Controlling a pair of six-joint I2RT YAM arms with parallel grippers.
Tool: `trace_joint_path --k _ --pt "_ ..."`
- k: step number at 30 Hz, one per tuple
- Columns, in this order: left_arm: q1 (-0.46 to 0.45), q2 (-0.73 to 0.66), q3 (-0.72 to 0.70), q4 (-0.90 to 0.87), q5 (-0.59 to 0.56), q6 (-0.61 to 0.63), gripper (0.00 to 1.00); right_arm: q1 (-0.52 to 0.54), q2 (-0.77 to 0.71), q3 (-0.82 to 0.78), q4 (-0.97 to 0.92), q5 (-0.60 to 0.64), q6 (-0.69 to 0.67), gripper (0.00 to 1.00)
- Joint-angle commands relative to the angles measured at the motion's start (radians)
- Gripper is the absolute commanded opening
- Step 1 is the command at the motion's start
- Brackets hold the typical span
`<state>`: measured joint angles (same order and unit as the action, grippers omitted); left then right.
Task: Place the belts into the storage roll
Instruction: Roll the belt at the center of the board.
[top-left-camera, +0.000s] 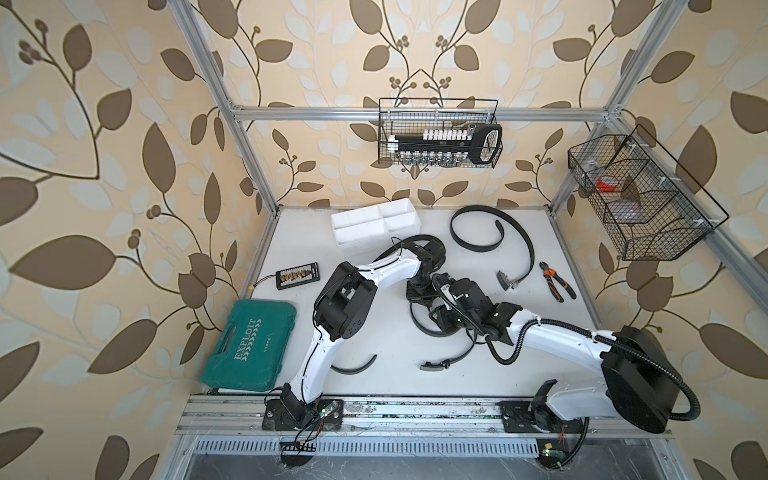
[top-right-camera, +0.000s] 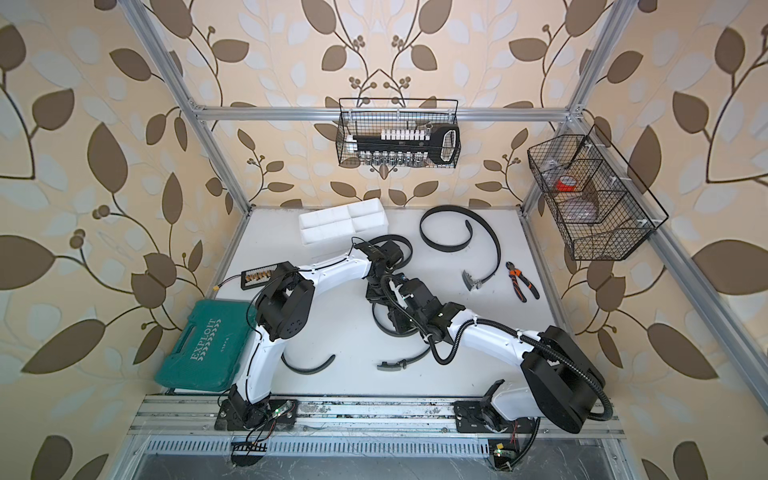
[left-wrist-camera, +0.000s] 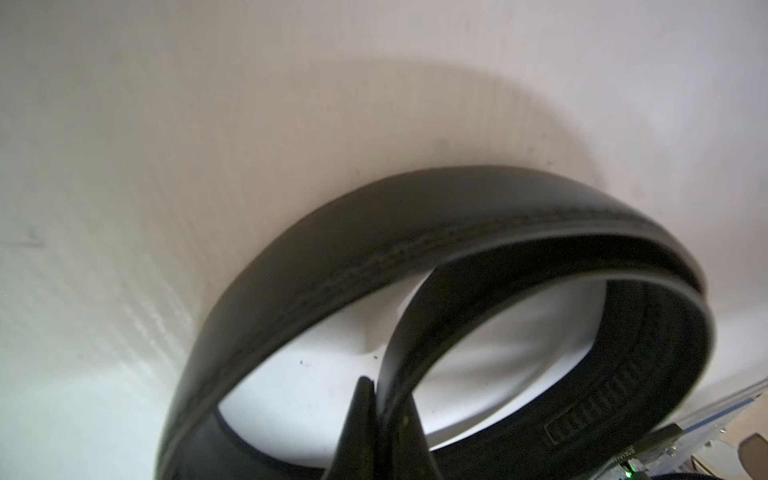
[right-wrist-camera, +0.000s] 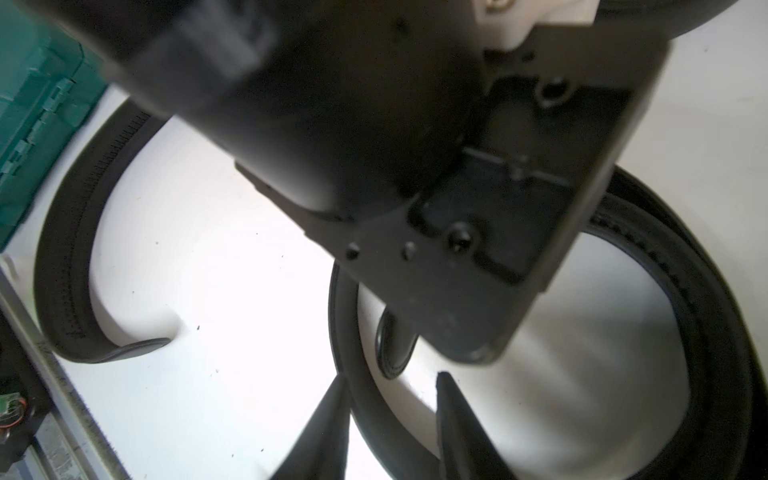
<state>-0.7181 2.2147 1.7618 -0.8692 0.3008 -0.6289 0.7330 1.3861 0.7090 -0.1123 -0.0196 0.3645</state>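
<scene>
White table seen from above, with a white four-part tray at its far edge, all compartments empty. In front of the tray, nearer the robot, a black belt stands on edge in a loose coil. The left pincer is clenched on the belt's inner end, apparently acting as a hub so the strap can be wound small enough for a compartment. The right pincer is released. Its two fingers stand either side of the outer turn without pinching it, probably placed to guide or tighten the coil. A second belt sprawls in an open spiral to the right of the tray. A third belt shows only its tail, further in front of the tray, beside the left arm. No belt is in the tray yet.
</scene>
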Motion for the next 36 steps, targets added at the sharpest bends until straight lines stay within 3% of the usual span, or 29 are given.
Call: trace_joint_path --k 1,7,15,21,24,29,36 --pt "0.010 0.001 0.027 -0.037 0.039 -0.006 0.00 0.005 0.024 0.028 0.033 0.040 -0.015 0.36" --pt "0.009 -0.002 0.023 -0.031 0.054 -0.005 0.00 0.006 0.079 0.052 0.048 0.049 -0.014 0.32" --pt "0.010 0.000 0.021 -0.021 0.076 -0.004 0.00 0.006 0.122 0.071 0.060 0.048 -0.015 0.04" --pt "0.024 -0.008 0.014 0.005 0.135 -0.014 0.02 0.006 0.070 0.011 0.078 0.072 -0.012 0.00" --pt "0.044 -0.027 -0.015 0.053 0.196 -0.037 0.15 0.008 0.039 -0.023 0.092 0.074 -0.011 0.00" --pt "0.069 -0.075 -0.046 0.095 0.219 -0.059 0.50 0.006 -0.017 -0.079 0.113 0.077 -0.008 0.00" --pt "0.109 -0.164 -0.145 0.206 0.255 -0.122 0.83 0.006 -0.060 -0.112 0.136 0.076 0.011 0.00"
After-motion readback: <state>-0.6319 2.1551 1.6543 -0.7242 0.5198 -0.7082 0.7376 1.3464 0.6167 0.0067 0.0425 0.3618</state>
